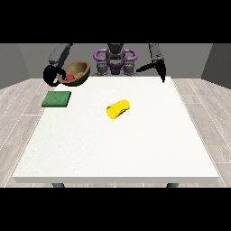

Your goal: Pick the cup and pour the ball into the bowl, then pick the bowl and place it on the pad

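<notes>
**Bowl in hand, pad just below**

The hand [53, 76] at the view's left has its fingers curled round the rim of the bowl [76, 73] and holds it up off the table [117, 144], tilted so the opening leans left, toward the hand. You can see the red ball [70, 77] lying inside it, low against the wall, so the pouring looks done. The tilt is likely just how the hand took the rim from the side; you would want it levelled before setting down, or the ball may roll out.

The pad [57, 99] lies flat at the table's left edge, near the bowl and a little toward the camera from it. That is why the bowl is carried on this side: the pad sits within short reach of the hand holding it. What remains, as you can judge, is to bring the bowl over the pad and lower it.

The cup [118, 109] lies on its side near the table's middle, mouth toward the camera, well apart from the bowl and no longer needed.

The hand [159, 67] at the view's right hangs above the far right of the table, fingers spread, one pointing down and the other sideways toward the middle of the view, holding nothing and clear of the work.
</notes>
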You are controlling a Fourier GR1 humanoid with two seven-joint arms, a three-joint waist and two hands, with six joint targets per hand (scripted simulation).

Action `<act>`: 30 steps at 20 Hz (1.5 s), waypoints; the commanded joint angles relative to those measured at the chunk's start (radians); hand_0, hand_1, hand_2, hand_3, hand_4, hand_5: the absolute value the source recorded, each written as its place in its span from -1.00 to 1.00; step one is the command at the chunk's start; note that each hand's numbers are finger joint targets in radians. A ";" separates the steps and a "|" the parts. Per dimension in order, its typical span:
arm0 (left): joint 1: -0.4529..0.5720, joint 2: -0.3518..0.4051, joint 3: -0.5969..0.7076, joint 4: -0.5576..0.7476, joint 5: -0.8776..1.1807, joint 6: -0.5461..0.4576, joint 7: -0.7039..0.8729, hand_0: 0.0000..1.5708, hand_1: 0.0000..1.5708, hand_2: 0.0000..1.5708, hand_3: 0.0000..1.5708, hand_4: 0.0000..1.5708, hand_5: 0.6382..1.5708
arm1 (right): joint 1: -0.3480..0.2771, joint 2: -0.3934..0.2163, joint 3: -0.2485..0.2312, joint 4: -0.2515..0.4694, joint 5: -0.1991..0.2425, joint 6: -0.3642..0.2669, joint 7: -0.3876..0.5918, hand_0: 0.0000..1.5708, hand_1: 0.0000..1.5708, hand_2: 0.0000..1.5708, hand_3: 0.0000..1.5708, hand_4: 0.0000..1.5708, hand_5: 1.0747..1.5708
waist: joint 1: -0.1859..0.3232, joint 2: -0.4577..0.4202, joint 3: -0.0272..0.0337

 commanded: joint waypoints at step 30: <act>0.052 -0.059 -0.151 -0.494 -0.093 0.085 0.077 -1.00 -1.00 -1.00 -1.00 -1.00 0.99 | -0.149 -0.461 -0.234 0.387 -0.105 0.332 -0.247 1.00 1.00 1.00 -1.00 -0.03 0.99 | 0.057 0.353 0.0010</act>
